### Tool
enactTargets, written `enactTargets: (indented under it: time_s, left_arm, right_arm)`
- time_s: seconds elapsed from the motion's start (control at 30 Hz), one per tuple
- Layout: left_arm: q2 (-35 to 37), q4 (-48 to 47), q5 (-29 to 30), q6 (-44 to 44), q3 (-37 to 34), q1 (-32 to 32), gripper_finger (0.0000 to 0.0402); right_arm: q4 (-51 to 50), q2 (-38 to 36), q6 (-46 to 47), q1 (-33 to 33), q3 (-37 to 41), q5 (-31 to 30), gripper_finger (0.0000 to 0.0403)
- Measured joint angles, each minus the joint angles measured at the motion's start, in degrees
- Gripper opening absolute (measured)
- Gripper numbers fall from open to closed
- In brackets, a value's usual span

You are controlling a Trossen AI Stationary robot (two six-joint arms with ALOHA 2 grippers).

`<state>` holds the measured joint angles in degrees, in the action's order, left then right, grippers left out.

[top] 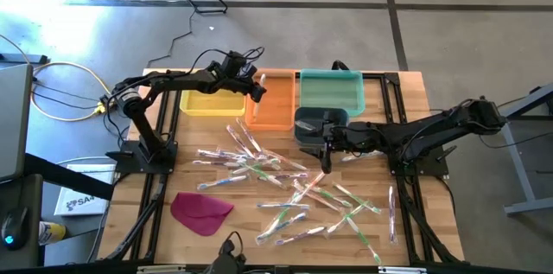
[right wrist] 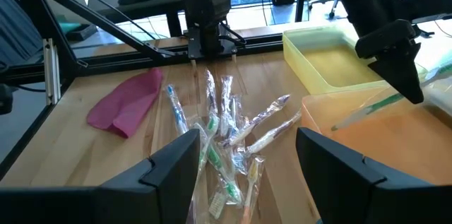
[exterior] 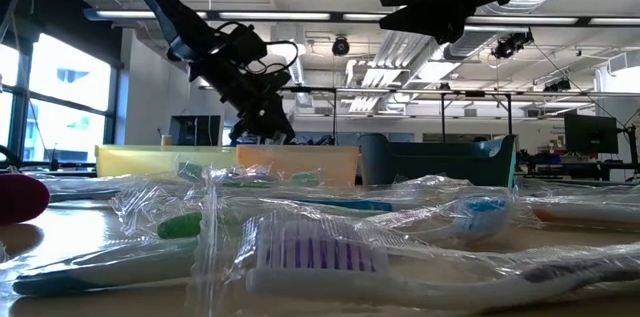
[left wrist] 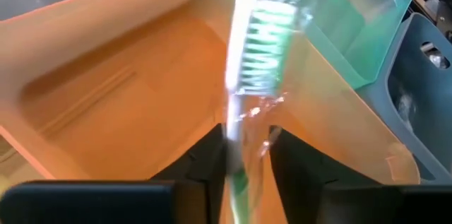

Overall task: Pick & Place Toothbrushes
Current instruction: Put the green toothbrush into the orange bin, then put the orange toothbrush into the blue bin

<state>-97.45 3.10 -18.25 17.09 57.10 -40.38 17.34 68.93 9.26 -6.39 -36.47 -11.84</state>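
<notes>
Wrapped toothbrushes (top: 285, 189) lay scattered across the middle and near part of the wooden table (top: 415, 92) in the high view, with a magenta cloth (top: 200, 211) at the near left. Along the far edge sat a yellow bin (top: 212, 103), an orange bin (top: 275, 111) and a green bin (top: 331, 91), with a dark bin (top: 313, 124) just nearer. Over the orange bin hung the left gripper (top: 257, 85), while the right gripper (top: 326, 160) hovered above the pile.

At table height, a purple-bristled toothbrush (exterior: 320, 257) lay closest, the others behind it.

From the left wrist, the left gripper's fingers were opening around a green-bristled toothbrush (left wrist: 256, 54) above the orange bin.

From the right wrist, the right gripper's fingers (right wrist: 169, 164) stood wide apart, holding nothing, above the pile.
</notes>
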Motion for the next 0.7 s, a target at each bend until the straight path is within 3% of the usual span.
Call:
enactTargets:
  time_s: [0.17, 0.7]
  left_arm:
    - [0.00, -0.10, -0.01, 0.01, 0.00, 0.02, 0.0129]
    - [0.06, 0.56, 0.41, -1.53, 0.00, 0.02, 0.0131]
  right_arm:
    - [0.00, 0.00, 0.00, 0.00, 0.00, 0.00, 0.0228]
    - [0.00, -0.02, 0.02, 0.00, 0.00, 0.00, 0.0228]
